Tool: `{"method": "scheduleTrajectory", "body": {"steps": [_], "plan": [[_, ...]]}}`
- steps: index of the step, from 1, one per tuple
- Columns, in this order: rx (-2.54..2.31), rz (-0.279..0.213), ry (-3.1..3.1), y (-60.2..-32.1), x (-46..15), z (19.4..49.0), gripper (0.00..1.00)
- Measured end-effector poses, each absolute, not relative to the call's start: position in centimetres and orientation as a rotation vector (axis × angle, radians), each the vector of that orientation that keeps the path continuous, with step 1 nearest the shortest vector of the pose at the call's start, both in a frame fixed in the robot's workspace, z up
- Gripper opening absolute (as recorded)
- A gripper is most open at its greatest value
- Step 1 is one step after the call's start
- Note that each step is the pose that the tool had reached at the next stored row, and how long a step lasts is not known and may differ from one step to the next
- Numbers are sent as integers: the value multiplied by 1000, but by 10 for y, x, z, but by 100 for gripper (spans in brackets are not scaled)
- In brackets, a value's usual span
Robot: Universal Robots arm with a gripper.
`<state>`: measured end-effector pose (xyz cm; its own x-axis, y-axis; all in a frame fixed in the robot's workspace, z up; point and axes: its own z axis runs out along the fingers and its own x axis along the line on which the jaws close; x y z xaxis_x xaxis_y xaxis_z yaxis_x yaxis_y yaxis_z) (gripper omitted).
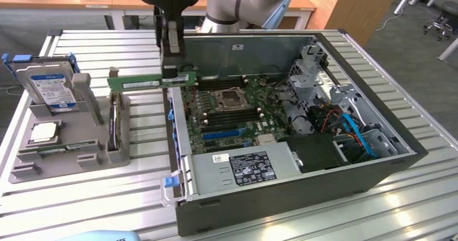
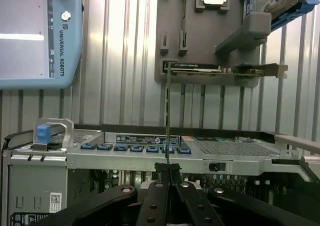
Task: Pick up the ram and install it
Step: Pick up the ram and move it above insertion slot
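Ram [image 1: 139, 83] sits clamped in the gripper [image 1: 171, 70], whose jaws are drawn almost fully together on the thin board. It is clear of the grey holder [image 1: 93, 155], where the hard drive [image 1: 51, 85] and the square processor chip [image 1: 44, 132] rest.

In the exterior view the stick hangs level and on edge. The fingers pinch it near the end on the exterior view's right, so most of its length juts out to the exterior view's left, past the wall of the computer case [image 1: 400, 144].

The memory slots [image 1: 218, 83] on the motherboard [image 1: 236, 120] lie below the ram and toward the exterior view's right. Their long axis runs roughly the same way as the stick's (as far as the angle lets me judge).

In the wrist view the ram [image 2: 167, 116] shows edge-on as a thin line running straight out from the gripper [image 2: 168, 178], above the case's rim.
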<state>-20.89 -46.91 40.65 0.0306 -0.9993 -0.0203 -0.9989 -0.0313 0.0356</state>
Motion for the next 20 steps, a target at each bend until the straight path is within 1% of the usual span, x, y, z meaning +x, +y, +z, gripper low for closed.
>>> {"method": "scheduleTrajectory", "body": {"steps": [20], "plan": [[2247,-62,-2178,-469,-171,406,12]]}}
